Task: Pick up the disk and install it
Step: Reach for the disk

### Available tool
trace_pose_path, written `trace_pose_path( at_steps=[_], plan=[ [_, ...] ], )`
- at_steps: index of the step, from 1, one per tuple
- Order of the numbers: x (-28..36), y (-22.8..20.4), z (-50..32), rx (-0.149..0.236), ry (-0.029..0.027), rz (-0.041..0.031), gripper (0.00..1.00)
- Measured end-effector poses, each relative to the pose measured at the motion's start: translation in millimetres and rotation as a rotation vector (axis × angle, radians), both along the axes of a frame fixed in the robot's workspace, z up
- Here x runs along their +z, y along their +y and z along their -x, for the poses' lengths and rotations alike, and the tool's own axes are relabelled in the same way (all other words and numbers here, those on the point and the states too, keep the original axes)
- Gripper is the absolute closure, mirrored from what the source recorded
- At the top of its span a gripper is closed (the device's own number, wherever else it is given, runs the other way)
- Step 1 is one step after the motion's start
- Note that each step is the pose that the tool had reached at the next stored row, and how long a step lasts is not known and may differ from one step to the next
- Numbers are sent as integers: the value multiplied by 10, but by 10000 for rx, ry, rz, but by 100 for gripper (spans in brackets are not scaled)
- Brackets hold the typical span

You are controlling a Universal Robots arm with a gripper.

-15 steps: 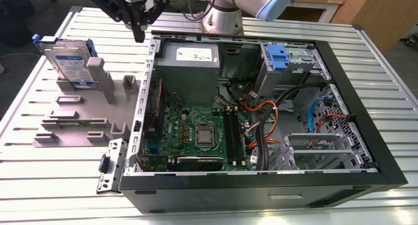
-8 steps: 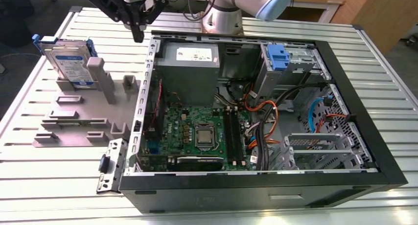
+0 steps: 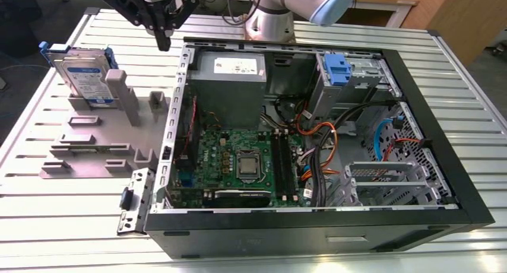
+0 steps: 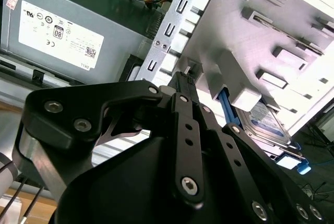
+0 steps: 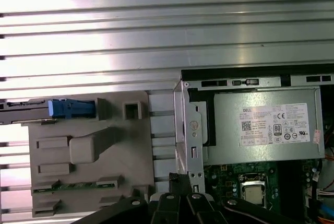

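Nearest in the exterior view, the slatted metal table [image 3: 63, 225] carries an open computer case [image 3: 317, 231] lying on its side. Inside it are the motherboard [image 3: 237, 160], with its bare processor [image 3: 247, 165], and beyond them the grey power supply [image 3: 230, 77]. At the case's far corner, a blue latch [image 3: 336, 68] sits on a drive bay with no drive body visible in it. To the exterior view's left of the case lies the grey slotted holder block [image 3: 95, 148]. The disk [image 3: 83, 77] stands upright on edge in the far end of that block, label facing out and blue rails along its sides. In the first wrist view, it shows edge-on as a blue-railed strip [image 5: 68, 109] seated in the block [image 5: 88, 151]. In the second wrist view, it leans in its slot [image 4: 266, 122] past the block's posts. Farthest back, the gripper [image 3: 164, 43] hangs above the table, over the case's far left corner as the exterior view has it. It is near the disk but apart from it and touches nothing. Its fingers are drawn together to a single tip with nothing between them, as the second wrist view also shows [image 4: 185, 75]. By my reading, the task is at its very start: the disk is not yet grasped, lifted or installed, so both the pick and the install are left to do.
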State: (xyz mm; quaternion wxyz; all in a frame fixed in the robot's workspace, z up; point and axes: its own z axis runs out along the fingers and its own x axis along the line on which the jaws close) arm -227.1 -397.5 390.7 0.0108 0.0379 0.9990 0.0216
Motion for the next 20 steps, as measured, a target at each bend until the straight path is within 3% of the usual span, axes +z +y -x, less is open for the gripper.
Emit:
trace_pose_path(
  at_steps=[20],
  plan=[
    [-9,19,102,0,2,0,89]
  ],
)
